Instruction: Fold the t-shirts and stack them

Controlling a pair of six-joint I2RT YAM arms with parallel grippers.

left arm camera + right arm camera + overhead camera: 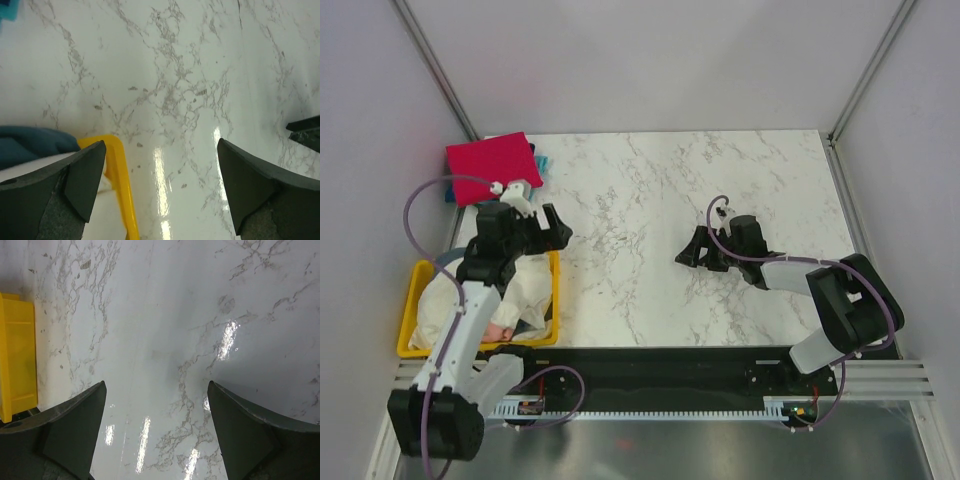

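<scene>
Two spread end effectors [560, 225] [685, 247] hang well apart; tray [410, 300] hugs table's [650, 190] left edge.

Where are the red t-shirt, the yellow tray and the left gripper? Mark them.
red t-shirt [492, 160], top external view, middle of the cloth.
yellow tray [121, 175], left wrist view, rim.
left gripper [161, 150], left wrist view, midway between open fingertips.

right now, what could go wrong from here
The open left pincer hangs right over the yellow plastic tray's rim; going down, it could catch the rim rather than cloth.
The crumpled shirts, white and blue cloth, lie heaped in the tray, so one grab may drag several out.
The folded bright red shirt sits at the white marbled table's far left corner; a wide swing could nudge it off.
</scene>
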